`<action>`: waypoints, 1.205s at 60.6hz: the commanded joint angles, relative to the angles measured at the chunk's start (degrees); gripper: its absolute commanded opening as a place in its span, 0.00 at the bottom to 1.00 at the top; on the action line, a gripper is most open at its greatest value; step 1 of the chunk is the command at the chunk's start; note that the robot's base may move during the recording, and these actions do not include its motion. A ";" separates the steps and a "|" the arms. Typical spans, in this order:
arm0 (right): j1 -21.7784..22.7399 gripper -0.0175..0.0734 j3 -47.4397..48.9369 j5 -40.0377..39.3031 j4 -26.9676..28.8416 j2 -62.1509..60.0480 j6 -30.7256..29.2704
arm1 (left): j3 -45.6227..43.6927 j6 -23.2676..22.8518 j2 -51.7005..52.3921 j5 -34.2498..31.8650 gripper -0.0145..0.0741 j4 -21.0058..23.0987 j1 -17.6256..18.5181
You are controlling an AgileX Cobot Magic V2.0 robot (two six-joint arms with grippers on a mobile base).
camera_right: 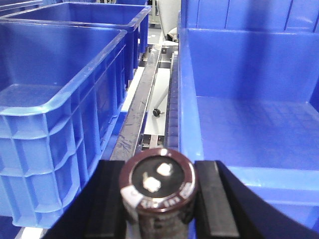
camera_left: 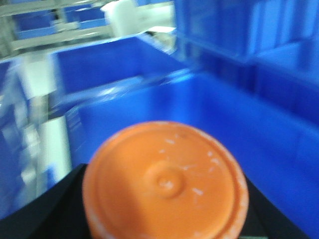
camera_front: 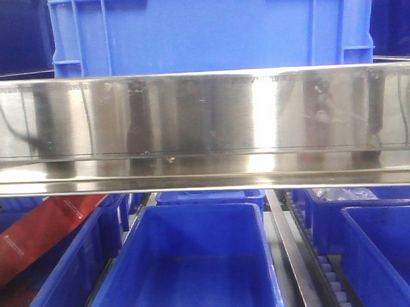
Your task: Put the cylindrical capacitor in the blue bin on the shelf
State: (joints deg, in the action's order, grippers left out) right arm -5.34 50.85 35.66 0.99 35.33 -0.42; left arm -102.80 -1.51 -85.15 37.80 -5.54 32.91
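Dark brown cylindrical capacitor [camera_right: 158,185], terminals toward the camera, sits clamped in the right gripper's [camera_right: 158,199] jaws, with the blue plastic bin's [camera_right: 249,64] left rim just rightward, while the left gripper [camera_left: 164,224] clamps an orange-ended cylinder [camera_left: 164,181].

The shelf [camera_front: 204,126] rail crosses the front view, and a crate [camera_front: 211,28] stands on the tier above it. Below the rail, three bins sit side by side: a middle bin [camera_front: 195,261], a left bin [camera_front: 67,266] and a right bin [camera_front: 391,261]. A metal bar [camera_front: 293,258] runs between the middle and right ones. In the right wrist view, the cylindrical capacitor [camera_right: 158,185] sits between the right gripper's [camera_right: 158,199] fingers, above the gap between two bins.
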 commanded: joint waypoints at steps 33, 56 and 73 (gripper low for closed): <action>-0.06 0.15 0.42 -1.45 0.70 -0.01 -0.14 | -8.32 -0.12 -20.44 1.56 0.70 1.88 1.63; -0.06 0.15 0.42 -1.32 0.72 -0.01 -0.14 | -8.32 -0.12 -16.83 8.41 0.83 2.55 1.63; -0.06 0.15 0.42 -0.70 0.96 -0.01 -0.14 | -7.71 -0.23 -6.60 17.51 0.37 1.74 0.26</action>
State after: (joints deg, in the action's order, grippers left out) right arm -5.34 50.85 35.66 1.65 35.33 -0.42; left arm -110.45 -1.51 -95.43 52.88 -3.60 33.96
